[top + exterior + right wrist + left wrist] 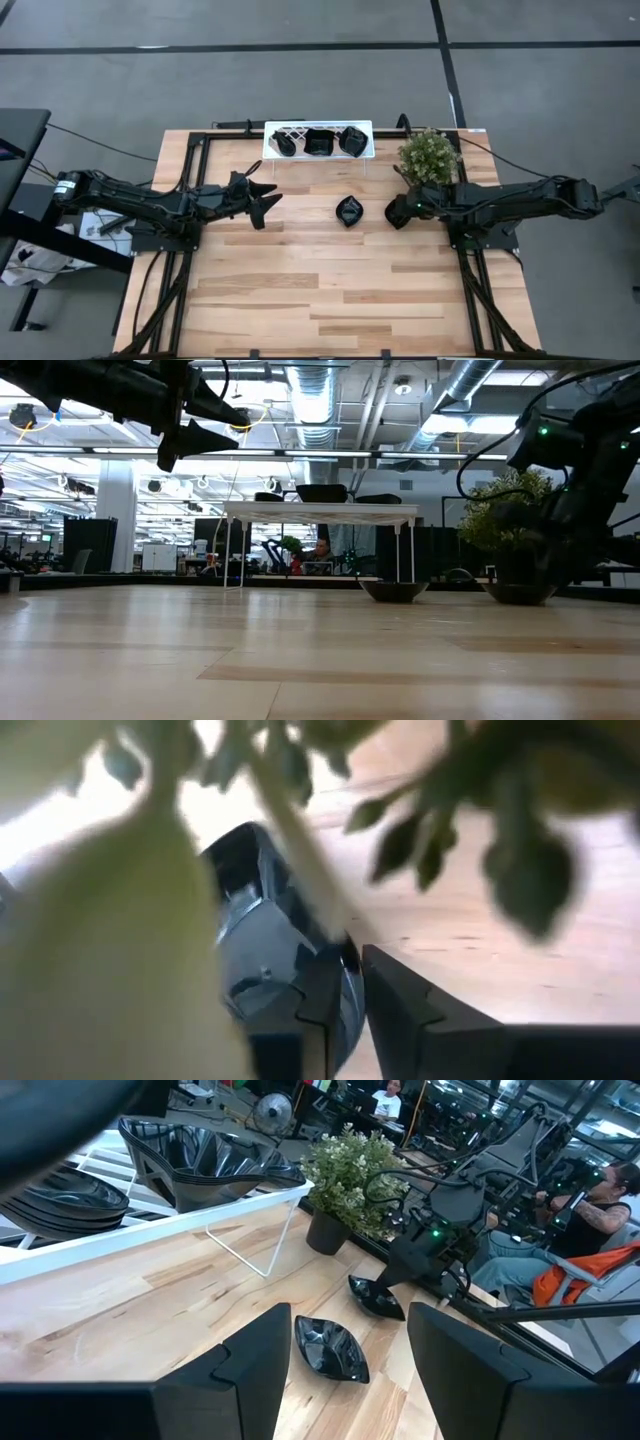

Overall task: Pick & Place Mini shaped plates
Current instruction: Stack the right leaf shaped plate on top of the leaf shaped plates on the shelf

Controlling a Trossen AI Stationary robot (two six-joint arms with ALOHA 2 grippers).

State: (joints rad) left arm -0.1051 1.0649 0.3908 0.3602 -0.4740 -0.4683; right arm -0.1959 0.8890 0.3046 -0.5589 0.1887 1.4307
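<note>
A white lattice rack [318, 141] at the tabletop's [330, 300] far edge holds glossy black dishes [320, 141]; a leafy potted plant [428, 153] stands beside it, and two more black dishes [349, 211] lie mid-tabletop.

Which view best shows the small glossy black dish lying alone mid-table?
The left wrist view: the glossy black dish shows whole, close, unobstructed. The high view gives its place, small. The low view shows only its edge-on profile. The right wrist view does not show it.

A wooden table [300, 290] carries a white rack [318, 152] at its far edge, a potted plant [428, 155] beside it, and two black plates [349, 211] near the plant.
</note>
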